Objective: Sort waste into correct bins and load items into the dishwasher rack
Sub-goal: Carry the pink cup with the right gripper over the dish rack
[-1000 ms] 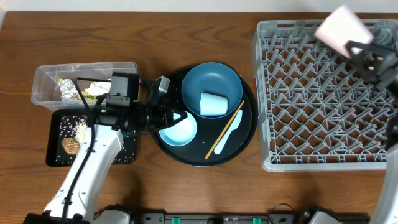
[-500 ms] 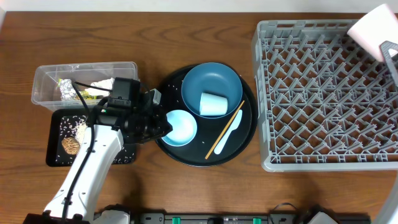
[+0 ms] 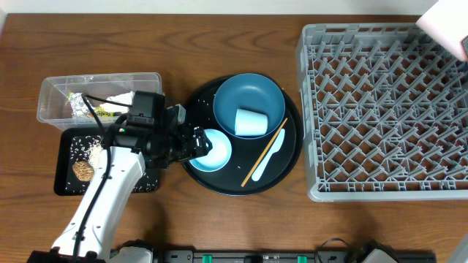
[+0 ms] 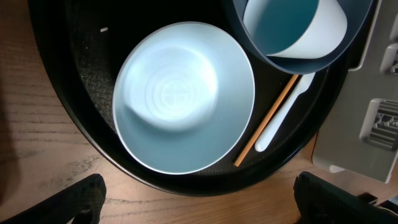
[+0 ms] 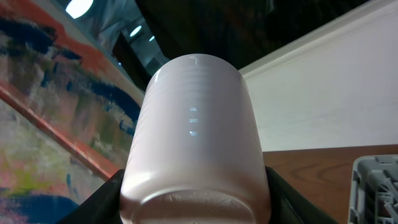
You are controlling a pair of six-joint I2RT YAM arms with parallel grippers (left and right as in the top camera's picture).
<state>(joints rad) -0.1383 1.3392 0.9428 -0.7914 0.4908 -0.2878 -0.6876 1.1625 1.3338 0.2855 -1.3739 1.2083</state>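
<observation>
My left gripper (image 3: 192, 143) stands open at the left rim of the pale bowl (image 3: 212, 150), which rests upright on the round black tray (image 3: 219, 183). In the left wrist view the bowl (image 4: 183, 96) lies beyond the wide-apart fingers (image 4: 81, 199). My right gripper (image 5: 196, 208) is shut on the pink cup (image 5: 196, 137), held high over the far right corner of the dishwasher rack (image 3: 380, 109), where the cup (image 3: 444, 20) is cut by the frame edge. The light blue cup (image 3: 251, 122) lies in the dark blue dish (image 3: 248, 98), beside the chopstick (image 3: 263, 153) and white spoon (image 3: 272, 155).
The clear tub (image 3: 51, 95) at the left holds the wrapper (image 3: 80, 102) and tissue (image 3: 117, 101). In front of it the flat black tray (image 3: 66, 184) carries the brown lump (image 3: 82, 169) and rice grains (image 3: 91, 152). My left arm lies across that tray.
My left gripper has let go of the pale bowl and opened wide; the bowl now sits flat on the round tray. The right gripper carried the pink cup rightward, partly out of the overhead view.
</observation>
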